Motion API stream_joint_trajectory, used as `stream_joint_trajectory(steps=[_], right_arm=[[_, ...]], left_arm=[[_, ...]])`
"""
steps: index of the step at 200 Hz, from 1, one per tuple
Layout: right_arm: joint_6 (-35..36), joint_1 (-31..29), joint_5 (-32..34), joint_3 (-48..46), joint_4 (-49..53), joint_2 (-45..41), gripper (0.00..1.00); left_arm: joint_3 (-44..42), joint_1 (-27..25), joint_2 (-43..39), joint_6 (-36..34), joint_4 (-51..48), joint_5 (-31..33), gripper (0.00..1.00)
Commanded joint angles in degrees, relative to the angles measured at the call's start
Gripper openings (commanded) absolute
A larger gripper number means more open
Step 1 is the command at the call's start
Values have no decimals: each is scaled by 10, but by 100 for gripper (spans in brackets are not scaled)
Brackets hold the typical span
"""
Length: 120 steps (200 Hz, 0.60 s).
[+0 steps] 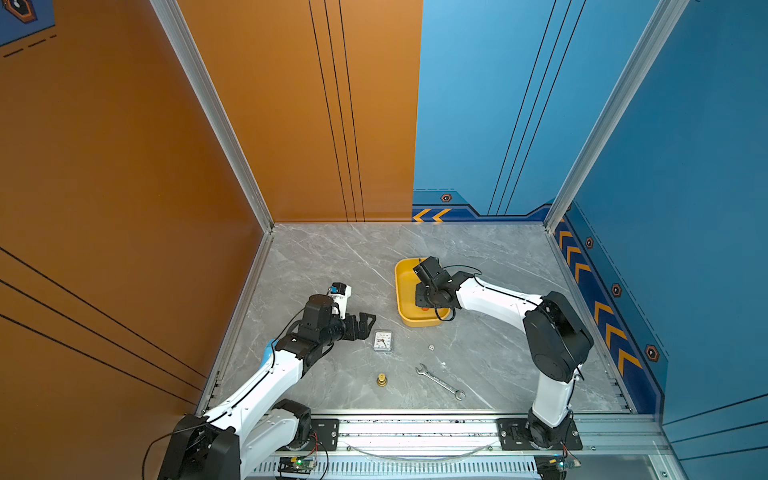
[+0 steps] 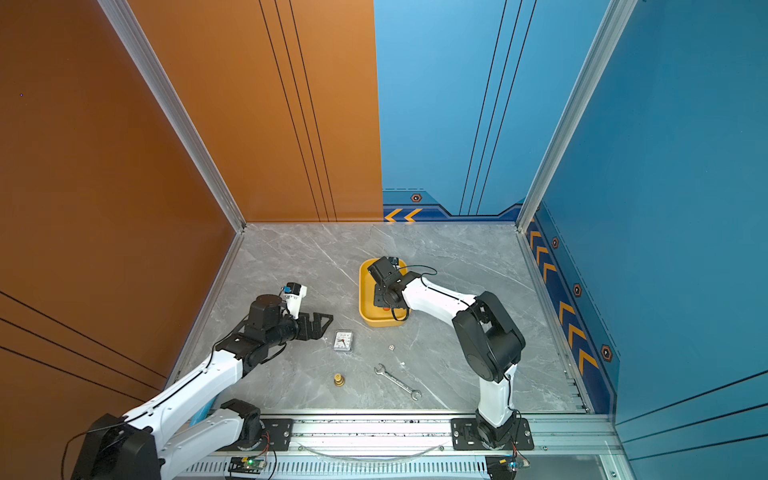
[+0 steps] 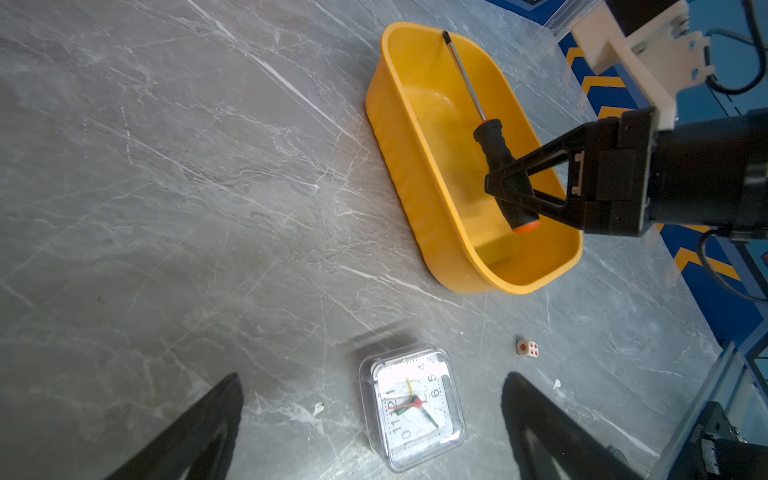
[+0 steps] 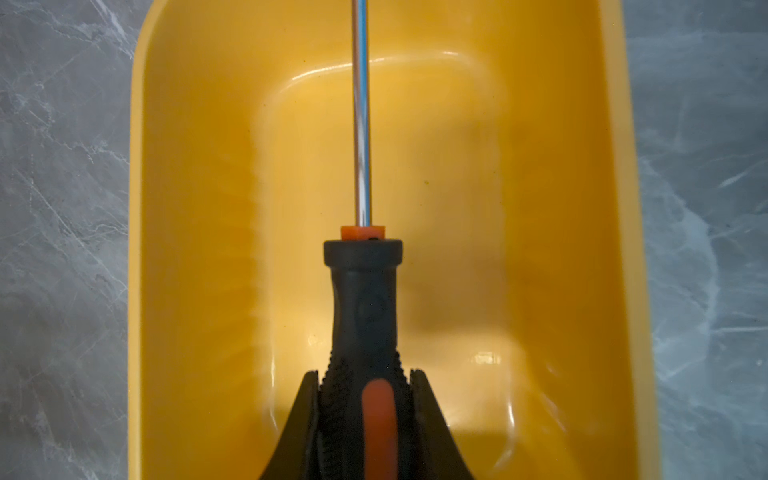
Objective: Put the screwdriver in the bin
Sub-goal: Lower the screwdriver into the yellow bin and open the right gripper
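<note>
I hold right end effector (image 4: 365, 376) clamped on screwdriver (image 4: 362, 291) handle, above bin (image 4: 582, 208), shaft toward its 12 o'clock rim. Left end effector (image 1: 368, 323) open, empty. Risk I judge: release from this height, tip catches rim, screwdriver bounces out.

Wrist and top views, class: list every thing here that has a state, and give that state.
bin, upright, nothing loose inside.
screwdriver, clamped by its handle, over the bin.
right gripper, shut on the screwdriver.
left gripper, open, empty.
clock, lying face up.
wrench, lying flat, untouched.
die, loose on the table.
</note>
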<state>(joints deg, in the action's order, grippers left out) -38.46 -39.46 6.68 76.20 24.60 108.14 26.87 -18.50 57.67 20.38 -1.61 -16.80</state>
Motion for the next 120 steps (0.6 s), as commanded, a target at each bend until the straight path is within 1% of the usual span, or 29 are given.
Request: stream_joint_trajectory(steps=[1,23,63,68,99,120], right_arm=[[-11,-3,17,18,16,27,0],[-12,-4,20,26,22,43,0],[-9,-4,24,19,25,44,0],[-7,-20,26,18,26,42,0],[13,-24,31,21,45,39,0],[26,-24,33,28,63,42,15]], left_arm=[[10,-6,-2,-15,-11,-12,98],[10,-6,-1,-16,-13,-9,98],[15,-6,1,-19,-17,-8,98],[15,-5,2,-19,-17,-8,98],[10,-6,-3,-19,-19,-4,98],[9,-6,-8,-18,-24,0,98]])
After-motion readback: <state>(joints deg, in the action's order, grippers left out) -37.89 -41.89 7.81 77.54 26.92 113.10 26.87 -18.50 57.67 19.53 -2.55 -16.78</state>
